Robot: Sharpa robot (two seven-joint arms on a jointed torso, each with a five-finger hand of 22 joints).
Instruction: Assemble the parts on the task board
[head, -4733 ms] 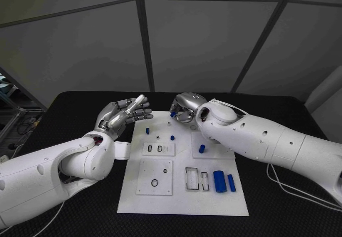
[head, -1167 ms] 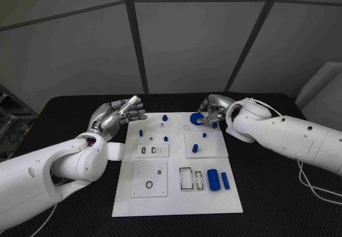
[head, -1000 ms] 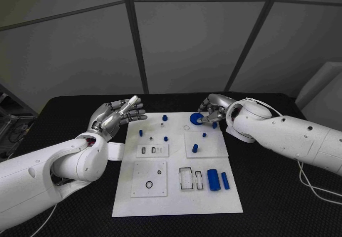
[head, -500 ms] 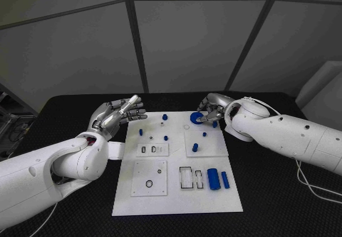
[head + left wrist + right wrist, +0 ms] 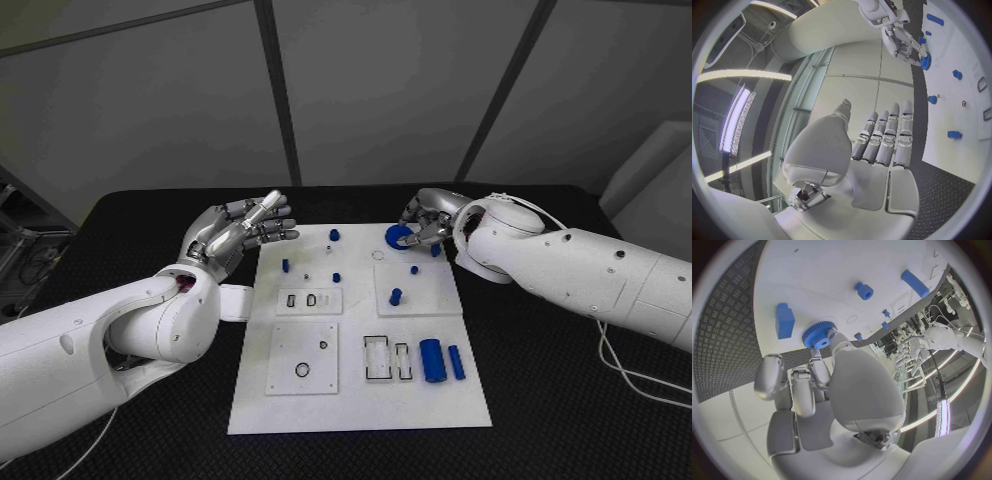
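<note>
We see a black surface (image 5: 116,215) with the white task board (image 5: 361,400) lying in the middle. Near us on the board, two long blue parts (image 5: 441,360) lie beside two small slots (image 5: 389,358); those slots look empty. Farther back, small blue pegs (image 5: 397,296) stand on the board. At the far edge, our right hand (image 5: 426,225) pinches a round blue gear (image 5: 398,237) still resting on the board. We think it must be lifted and carried to its spot next. Our left hand (image 5: 238,228) is held up beside the board, fingers apart, holding nothing.
</note>
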